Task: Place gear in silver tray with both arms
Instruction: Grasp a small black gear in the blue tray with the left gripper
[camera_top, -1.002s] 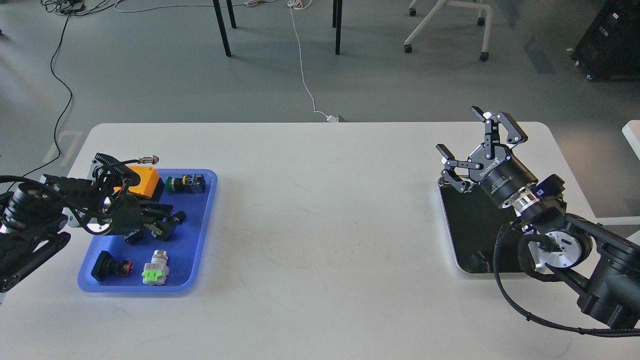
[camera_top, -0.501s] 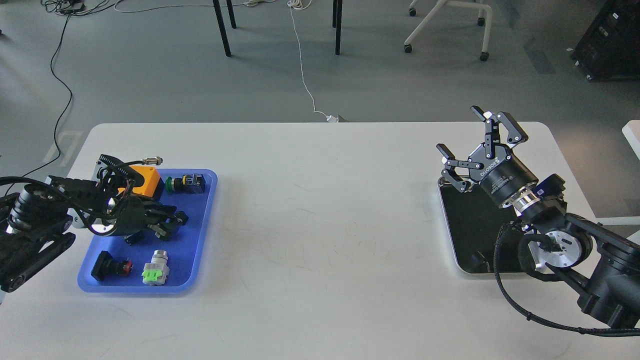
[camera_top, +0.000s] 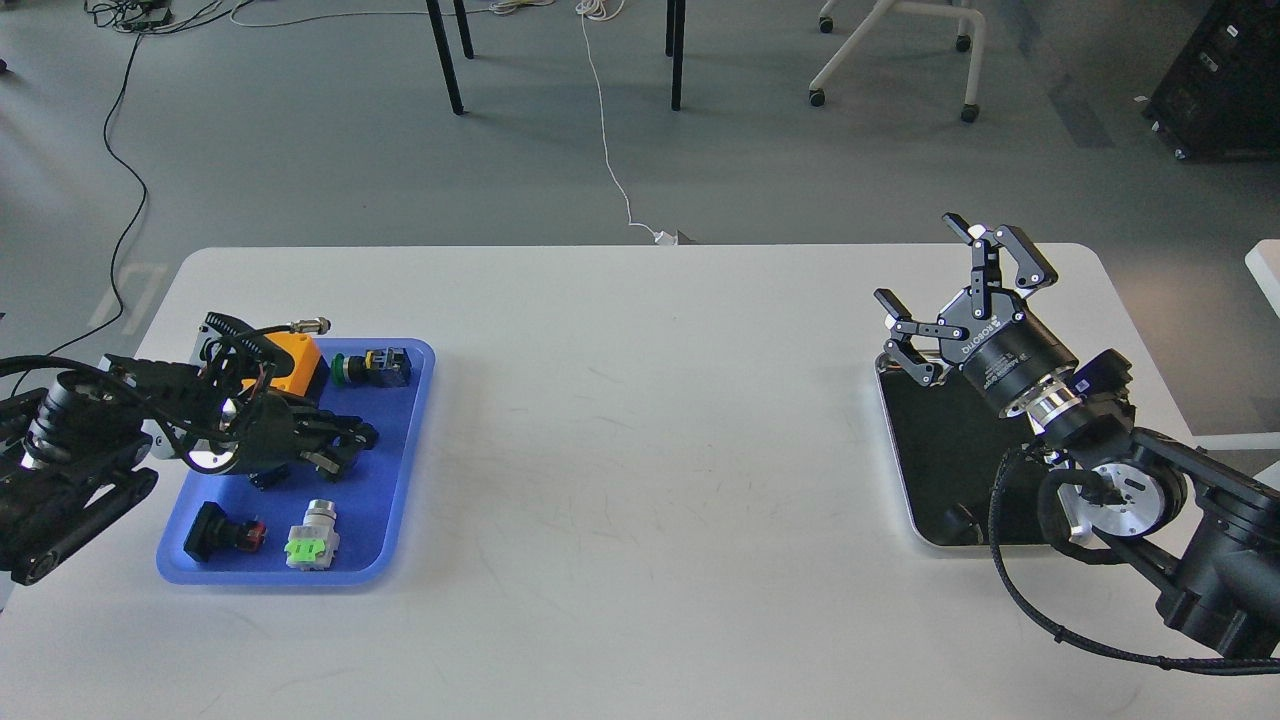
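Observation:
The silver tray (camera_top: 897, 480) lies at the right of the white table, its dark mirror-like bottom partly hidden by my right arm. My right gripper (camera_top: 916, 258) hovers over the tray's far left corner, wide open and empty. My left gripper (camera_top: 345, 447) is low over the middle of the blue plastic tray (camera_top: 405, 470). It is dark and seen end-on, so I cannot tell its fingers apart or see anything between them. I cannot make out a gear; it may be hidden under the left gripper.
The blue tray also holds an orange box (camera_top: 290, 356), a green-button switch (camera_top: 375, 366), a black and red button (camera_top: 222, 531) and a silver and green part (camera_top: 312, 541). Chair and table legs stand on the floor beyond the table.
My left arm has shifted slightly to the right over the blue tray, covering a little more of the orange box. My right arm has not moved.

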